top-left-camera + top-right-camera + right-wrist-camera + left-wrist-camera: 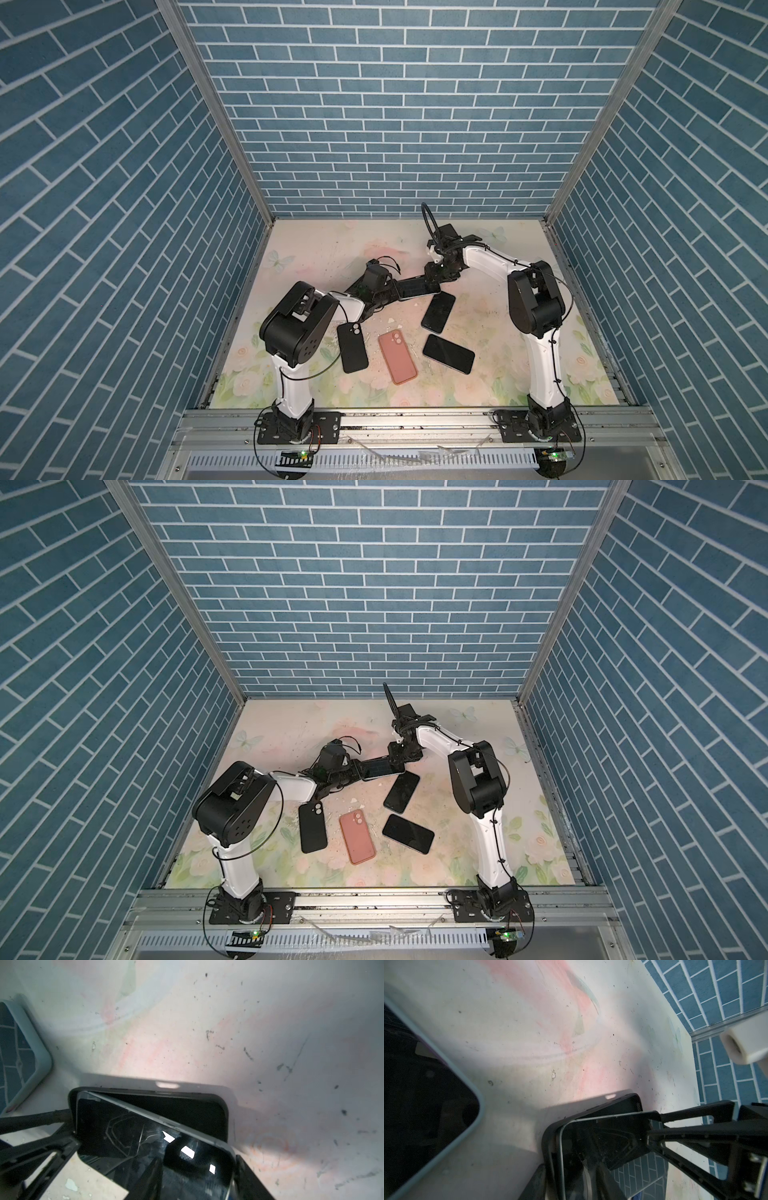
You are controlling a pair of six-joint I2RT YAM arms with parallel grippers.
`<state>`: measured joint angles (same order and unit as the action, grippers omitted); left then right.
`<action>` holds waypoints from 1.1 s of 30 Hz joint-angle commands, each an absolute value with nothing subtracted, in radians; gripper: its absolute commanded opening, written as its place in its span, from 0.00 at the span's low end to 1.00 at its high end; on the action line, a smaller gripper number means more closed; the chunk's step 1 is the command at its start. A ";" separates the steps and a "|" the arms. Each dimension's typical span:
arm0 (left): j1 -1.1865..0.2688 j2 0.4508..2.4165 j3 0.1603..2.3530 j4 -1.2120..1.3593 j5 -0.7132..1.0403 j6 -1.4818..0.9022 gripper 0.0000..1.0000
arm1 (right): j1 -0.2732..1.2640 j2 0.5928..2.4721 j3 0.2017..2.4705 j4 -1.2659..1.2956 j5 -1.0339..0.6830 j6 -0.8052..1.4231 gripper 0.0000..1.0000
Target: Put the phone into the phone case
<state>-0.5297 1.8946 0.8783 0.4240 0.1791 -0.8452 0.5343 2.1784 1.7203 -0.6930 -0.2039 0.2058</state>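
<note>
phone (pixel 124 1126) is sitting half inside the black phone case (pixel 187 1109); the pair is hanging just above the worktop (pixel 498 316) mid-scene between both arms and casting a shadow on it; long axis is running left-right in both top views, with the right end lying slightly farther back; screen is facing up.

right wrist view: the phone is lying skewed in the case; the end toward the left gripper (pixel 395 291) is tucking into the case corner; the end toward the right gripper (pixel 433 284) is riding out over the rim, with the gap widening that way.

right fingers (pixel 685 1136) are gripping the phone's free end; left fingers (pixel 37 1118) are bracketing the case's opposite end, cannot tell whether they are clamping.

lying flat nearer the arm bases: two bare dark phones (pixel 438 312) (pixel 449 354), a salmon-pink case (pixel 397 357), a second black case (pixel 352 347).
</note>
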 commanded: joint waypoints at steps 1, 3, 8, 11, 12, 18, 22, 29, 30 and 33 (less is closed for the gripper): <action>-0.528 1.914 0.912 0.394 0.170 -0.802 0.40 | 0.549 2.187 1.760 -0.721 -0.153 0.129 0.55; -0.526 1.916 0.920 0.385 0.167 -0.795 0.40 | 0.550 2.208 1.772 -0.721 -0.149 0.113 0.55; -0.523 1.925 0.934 0.369 0.172 -0.790 0.39 | 0.552 2.236 1.798 -0.722 -0.185 0.108 0.55; -0.522 1.924 0.932 0.368 0.168 -0.790 0.39 | 0.551 2.218 1.786 -0.719 -0.170 0.130 0.56; -0.522 1.921 0.930 0.367 0.167 -0.792 0.39 | 0.552 2.201 1.773 -0.711 -0.156 0.139 0.57; -0.520 1.916 0.928 0.357 0.166 -0.793 0.39 | 0.548 2.068 1.678 -0.693 -0.124 0.168 0.61; -0.519 1.911 0.927 0.356 0.167 -0.794 0.39 | 0.543 2.044 1.633 -0.706 -0.150 0.188 0.61; -0.516 1.907 0.933 0.343 0.167 -0.789 0.38 | 0.536 2.077 1.595 -0.687 -0.192 0.199 0.60; -0.515 1.905 0.935 0.338 0.166 -0.788 0.37 | 0.535 2.084 1.594 -0.678 -0.203 0.199 0.60; -0.515 1.905 0.937 0.331 0.166 -0.782 0.35 | 0.528 2.098 1.589 -0.656 -0.232 0.197 0.60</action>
